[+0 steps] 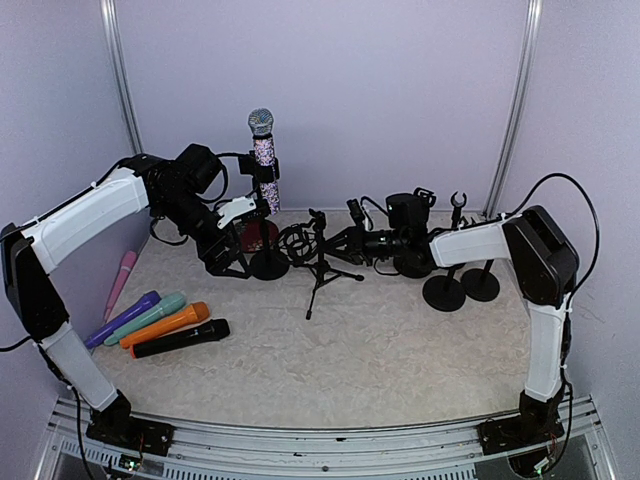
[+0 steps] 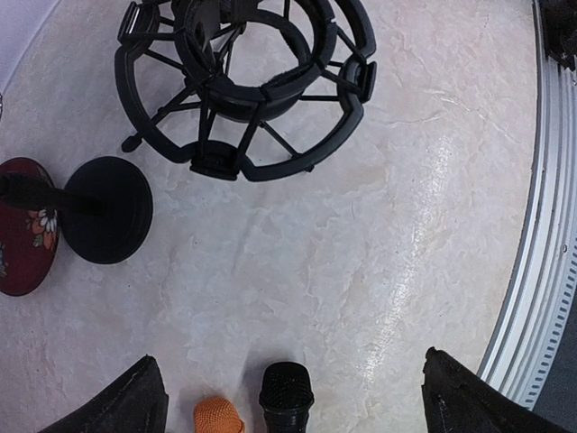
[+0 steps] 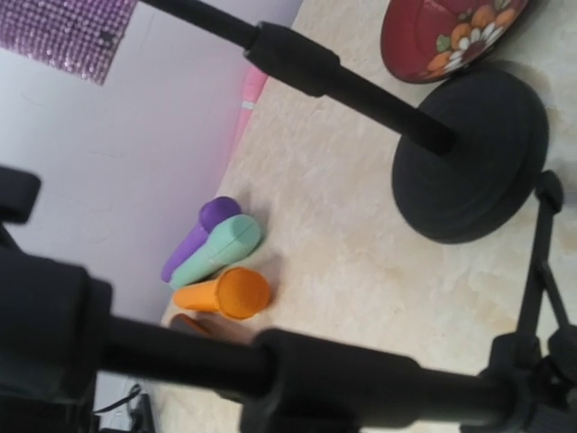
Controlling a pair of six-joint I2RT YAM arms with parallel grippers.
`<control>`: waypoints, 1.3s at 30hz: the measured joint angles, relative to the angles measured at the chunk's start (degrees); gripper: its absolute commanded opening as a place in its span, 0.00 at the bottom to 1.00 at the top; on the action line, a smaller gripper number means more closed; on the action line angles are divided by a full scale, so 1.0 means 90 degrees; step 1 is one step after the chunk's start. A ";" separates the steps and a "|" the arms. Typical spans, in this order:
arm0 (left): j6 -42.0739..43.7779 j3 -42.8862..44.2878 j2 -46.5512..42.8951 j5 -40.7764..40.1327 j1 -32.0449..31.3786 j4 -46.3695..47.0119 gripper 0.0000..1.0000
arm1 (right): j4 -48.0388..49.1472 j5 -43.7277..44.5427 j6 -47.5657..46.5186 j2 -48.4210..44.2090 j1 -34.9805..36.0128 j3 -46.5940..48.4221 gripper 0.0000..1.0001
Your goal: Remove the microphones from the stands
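Left gripper (image 2: 290, 361) wide open, empty, by the microphone stand (image 1: 268, 265) at the back edge of the table (image 1: 400, 350); right gripper (image 1: 350, 240) nearly closed

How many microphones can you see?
6: glitter mic upright on its stand; pink mic at far left; purple mic, teal mic, orange mic, black mic lying beside it. Others may be hidden.
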 measured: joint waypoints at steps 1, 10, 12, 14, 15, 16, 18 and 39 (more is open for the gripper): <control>0.0002 0.0000 0.0000 0.0000 0.0000 -0.0010 0.96 | -0.0070 0.0075 -0.0092 -0.0034 0.0027 0.0000 0.00; 0.0022 0.0012 0.0000 0.0002 0.0000 -0.0044 0.96 | -0.1175 0.1722 -0.1576 -0.0607 0.0435 -0.0041 0.00; 0.0024 0.0012 0.0000 0.0002 0.0000 -0.0053 0.96 | -0.1336 0.2096 -0.1950 -0.0712 0.0559 -0.0063 0.00; 0.0024 0.0019 0.0000 0.0002 0.0000 -0.0068 0.96 | -0.1421 0.2448 -0.2317 -0.0775 0.0665 -0.0078 0.00; 0.0024 0.0022 0.0000 0.0002 0.0000 -0.0075 0.96 | -0.1430 0.2606 -0.2484 -0.0799 0.0712 -0.0090 0.00; 0.0024 0.0022 0.0000 0.0002 0.0000 -0.0080 0.96 | -0.1440 0.2742 -0.2625 -0.0818 0.0748 -0.0102 0.00; 0.0024 0.0022 0.0000 0.0000 -0.0010 -0.0085 0.96 | -0.1447 0.3070 -0.2968 -0.0838 0.0843 -0.0117 0.00; 0.0044 0.0024 0.0000 -0.0022 -0.0022 -0.0192 0.95 | -0.2021 0.4843 -0.4573 -0.1552 0.1115 -0.0044 0.59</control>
